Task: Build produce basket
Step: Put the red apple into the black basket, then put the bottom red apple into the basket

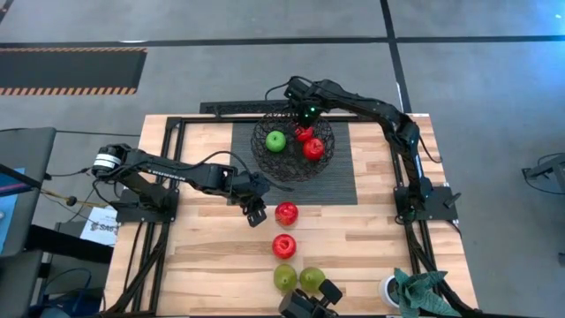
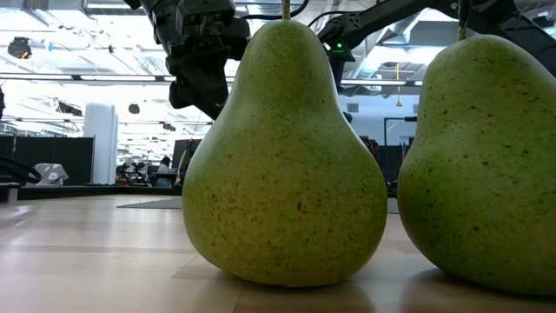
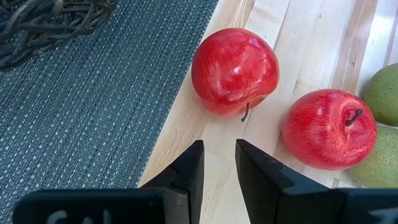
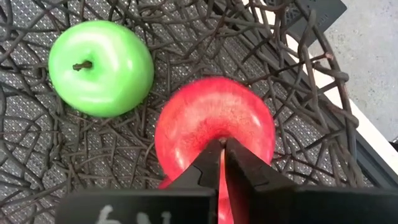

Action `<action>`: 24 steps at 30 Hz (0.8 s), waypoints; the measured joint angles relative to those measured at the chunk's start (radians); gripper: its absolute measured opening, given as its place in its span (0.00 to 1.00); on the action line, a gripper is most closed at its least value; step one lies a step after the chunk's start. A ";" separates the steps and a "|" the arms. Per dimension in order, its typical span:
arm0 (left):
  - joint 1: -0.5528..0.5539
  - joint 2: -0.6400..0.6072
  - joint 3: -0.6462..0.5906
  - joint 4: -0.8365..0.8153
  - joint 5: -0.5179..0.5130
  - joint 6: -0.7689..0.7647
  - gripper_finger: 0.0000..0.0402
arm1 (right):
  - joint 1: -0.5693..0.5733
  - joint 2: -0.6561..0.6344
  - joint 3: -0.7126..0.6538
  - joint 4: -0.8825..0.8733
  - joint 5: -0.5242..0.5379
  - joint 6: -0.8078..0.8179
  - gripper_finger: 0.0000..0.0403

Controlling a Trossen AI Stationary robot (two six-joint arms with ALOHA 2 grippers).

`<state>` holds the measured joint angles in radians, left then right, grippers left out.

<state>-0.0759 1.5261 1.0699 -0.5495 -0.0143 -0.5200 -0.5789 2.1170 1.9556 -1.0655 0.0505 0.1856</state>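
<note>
The wire basket (image 1: pixel 262 157) stands on the dark ribbed mat (image 1: pixel 340 177) at the table's far middle. In it lie a green apple (image 4: pixel 99 68) and a red apple (image 1: pixel 313 149). A second red apple (image 4: pixel 214 124) sits beside them under my right gripper (image 4: pixel 222 144), whose fingertips are almost together at its top. My left gripper (image 3: pixel 219 163) hangs open over bare wood at the mat's near edge, just short of a red apple (image 3: pixel 235 70). Another red apple (image 3: pixel 329 127) and two yellow-green pears (image 1: pixel 284 277) (image 1: pixel 311 279) stand nearer the front edge. My right gripper has its fingertips (image 4: pixel 211 155) closed at the stem hollow (image 4: pixel 214 135) on top of the red apple, coming steeply from above. The fingertips hide the stem. The apple sits upright, low in the basket, against the other red apple (image 4: pixel 163 182). Whether it rests on the wire does not show.
A dark camera block (image 1: pixel 305 305) sits at the table's front edge next to the pears. A white cup with green cloth (image 1: pixel 408 290) stands at the front right corner. Bare wood lies left and right of the fruit row.
</note>
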 joint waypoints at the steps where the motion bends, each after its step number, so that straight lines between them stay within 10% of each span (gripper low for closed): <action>1: 0.000 0.000 0.000 0.000 0.000 0.000 0.19 | 0.000 0.000 0.000 -0.003 0.000 0.000 0.07; 24: -0.001 0.000 0.000 0.000 0.000 0.000 0.19 | -0.002 0.000 0.000 -0.003 0.000 -0.001 0.15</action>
<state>-0.0765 1.5261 1.0699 -0.5495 -0.0139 -0.5201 -0.5804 2.1170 1.9556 -1.0683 0.0507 0.1844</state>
